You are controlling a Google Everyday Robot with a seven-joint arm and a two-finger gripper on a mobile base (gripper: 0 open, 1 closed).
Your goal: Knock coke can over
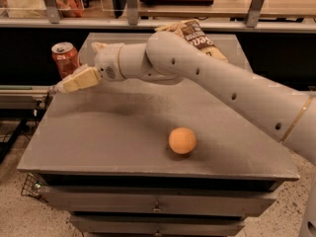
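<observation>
At the far left corner of the grey flat-topped drawer cabinet (98, 137), the small red aluminium coke can with a silver top (65, 59) stands upright, close to the edge. Just in front of its lower part lies the cream-coloured two-finger gripper (66, 85), pointing left; contact with the can cannot be confirmed, but the gripper is released. Rightward, the white jointed robot arm (207, 78) crosses the surface and partly hides a brown-and-white crinkled snack bag (197, 36) at the back. Near the front, well apart from the can, rests an orange ball (182, 140). By its look the can is thin-walled, light and smooth-sided, so no grasp seems needed: a sideways push high on the wall, near the rim, should tip it, whereas a low push would more likely slide it toward the edge.
</observation>
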